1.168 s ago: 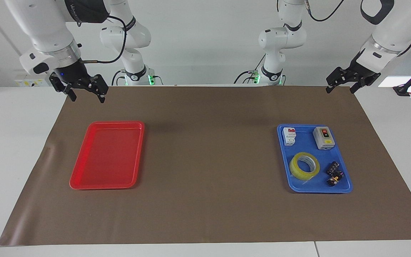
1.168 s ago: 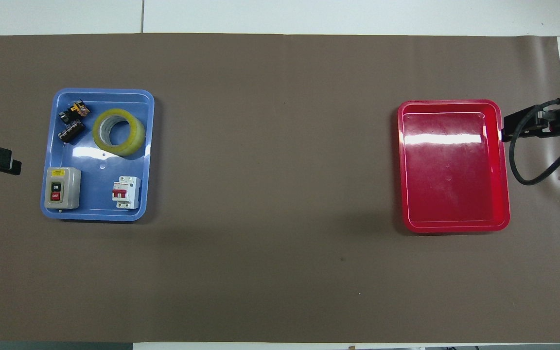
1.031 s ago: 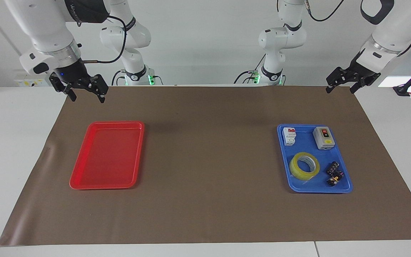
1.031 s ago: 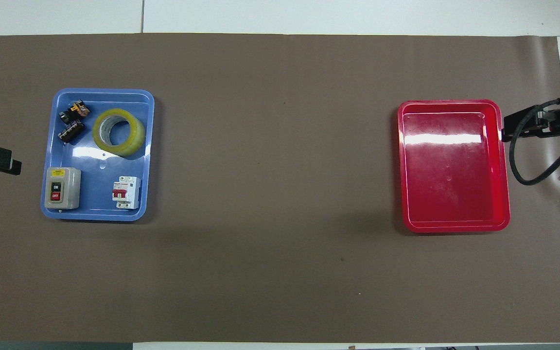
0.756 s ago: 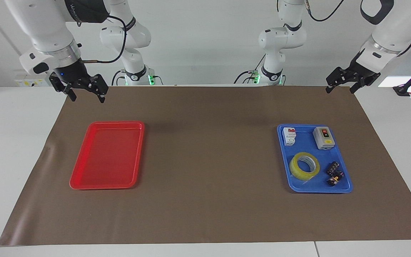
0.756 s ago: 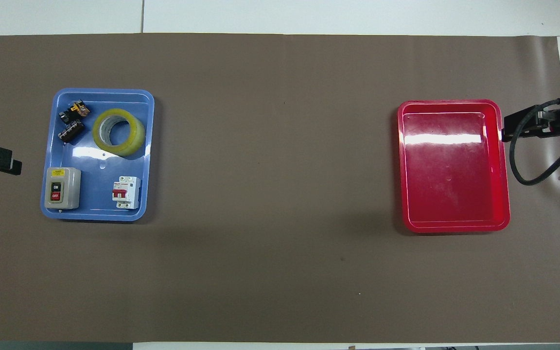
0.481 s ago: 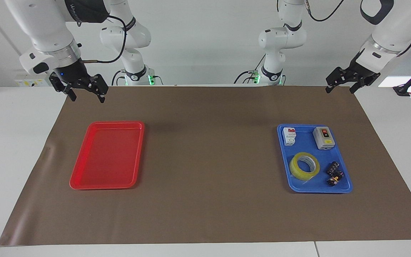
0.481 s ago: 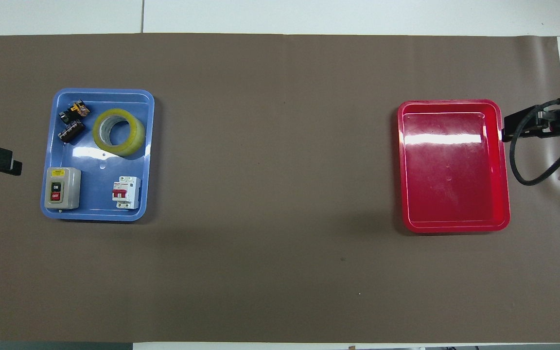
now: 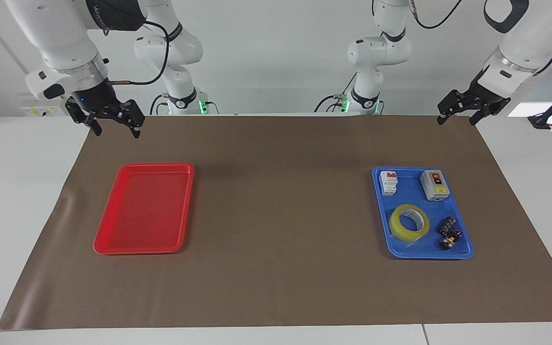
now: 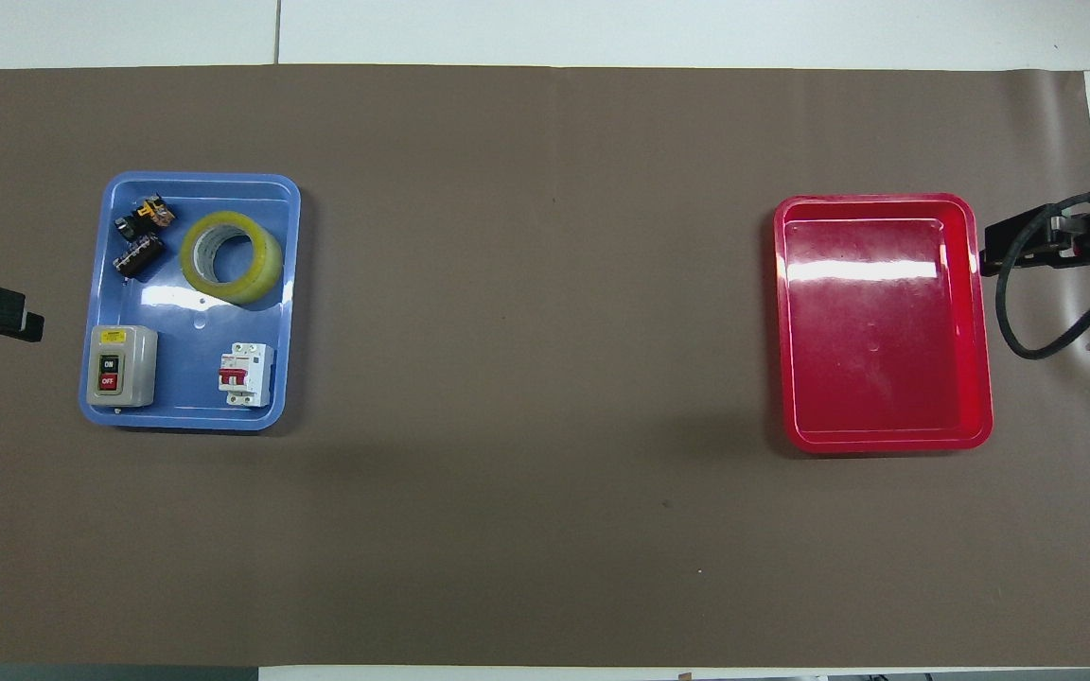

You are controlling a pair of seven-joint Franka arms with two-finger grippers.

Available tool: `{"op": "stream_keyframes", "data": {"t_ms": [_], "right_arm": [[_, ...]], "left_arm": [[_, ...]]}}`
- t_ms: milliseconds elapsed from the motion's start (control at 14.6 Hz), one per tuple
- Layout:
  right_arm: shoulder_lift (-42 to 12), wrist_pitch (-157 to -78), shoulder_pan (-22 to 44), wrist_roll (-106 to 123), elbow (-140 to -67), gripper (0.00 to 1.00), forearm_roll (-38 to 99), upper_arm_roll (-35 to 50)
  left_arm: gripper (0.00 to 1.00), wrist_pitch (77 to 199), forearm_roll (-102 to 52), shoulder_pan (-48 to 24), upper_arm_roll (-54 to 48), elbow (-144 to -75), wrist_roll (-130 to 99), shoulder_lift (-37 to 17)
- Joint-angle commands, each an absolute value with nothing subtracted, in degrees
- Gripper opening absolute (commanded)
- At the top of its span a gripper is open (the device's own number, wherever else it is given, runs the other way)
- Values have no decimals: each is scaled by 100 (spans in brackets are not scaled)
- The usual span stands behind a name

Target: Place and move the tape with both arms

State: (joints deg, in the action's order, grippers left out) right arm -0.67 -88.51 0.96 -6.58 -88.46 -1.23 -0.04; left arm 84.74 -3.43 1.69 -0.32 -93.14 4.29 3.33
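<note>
Tape (image 9: 408, 223) flat in blue tray (image 9: 465, 250) near the left-arm counter edge; left gripper (image 9: 454, 115) and right gripper (image 9: 113, 125) apart, raised; risk: fingers nudging the crowding black clips (image 9: 450, 233).

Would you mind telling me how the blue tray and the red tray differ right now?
The blue tray holds the tape, a grey switch box, a white breaker and small black parts; the red tray holds nothing. The blue tray lies toward the left arm's end of the table, the red tray toward the right arm's end. Both are rectangular, rimmed, flat on the brown mat, and untouched by either gripper.
</note>
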Motion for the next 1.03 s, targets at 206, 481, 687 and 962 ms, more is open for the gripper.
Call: {"op": "stream_keyframes", "data": {"t_ms": [206, 481, 687, 962], "right_arm": [[26, -8851, 44, -510, -8947, 100, -132, 26], [26, -8851, 18, -501, -8947, 100, -132, 26], [26, -8851, 18, -414, -8956, 100, -141, 26], [26, -8921, 35, 88, -8956, 100, -149, 26]], "left_arm": [[100, 9016, -281, 88, -9, -9474, 475, 334], [100, 9806, -272, 26, -17, -9877, 466, 150], [100, 10676, -281, -17, -18, -10291, 466, -104], [100, 11748, -255, -88, -17, -10362, 457, -974]]}}
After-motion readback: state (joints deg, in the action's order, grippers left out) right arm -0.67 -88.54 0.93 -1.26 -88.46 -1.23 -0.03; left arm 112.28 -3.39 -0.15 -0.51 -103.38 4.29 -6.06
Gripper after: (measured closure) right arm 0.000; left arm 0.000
